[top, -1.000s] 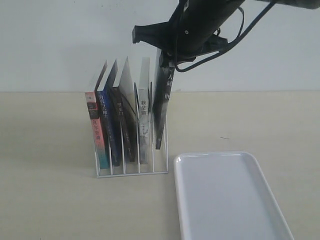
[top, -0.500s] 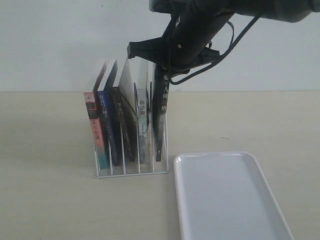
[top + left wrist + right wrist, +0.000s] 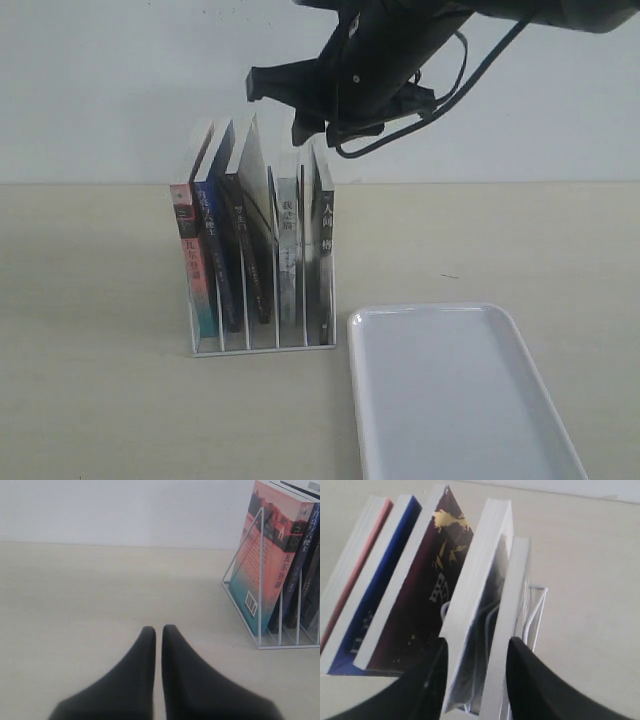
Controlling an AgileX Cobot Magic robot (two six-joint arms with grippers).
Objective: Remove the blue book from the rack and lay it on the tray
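The blue book (image 3: 213, 250), with its dark blue spine, stands second from the left in the white wire rack (image 3: 262, 345). Its blue edge (image 3: 375, 595) also shows in the right wrist view. My right gripper (image 3: 322, 135) hovers open just above the rack's right end. Its fingers straddle the tops of the two rightmost books (image 3: 479, 642) without gripping either. The white tray (image 3: 450, 390) lies on the table to the right of the rack. My left gripper (image 3: 159, 629) is shut with nothing in it, low over the table left of the rack (image 3: 260, 580).
A pink-and-teal book (image 3: 190, 260) fills the leftmost slot. A dark maroon book (image 3: 427, 590), a pale grey one (image 3: 287, 250) and a black-spined one (image 3: 325, 260) stand to the right of the blue book. A white wall stands behind the table.
The black-spined book, held raised and tilted by my right gripper, has gone down into the rightmost slot. The gripper has let go and now sits open just above it.
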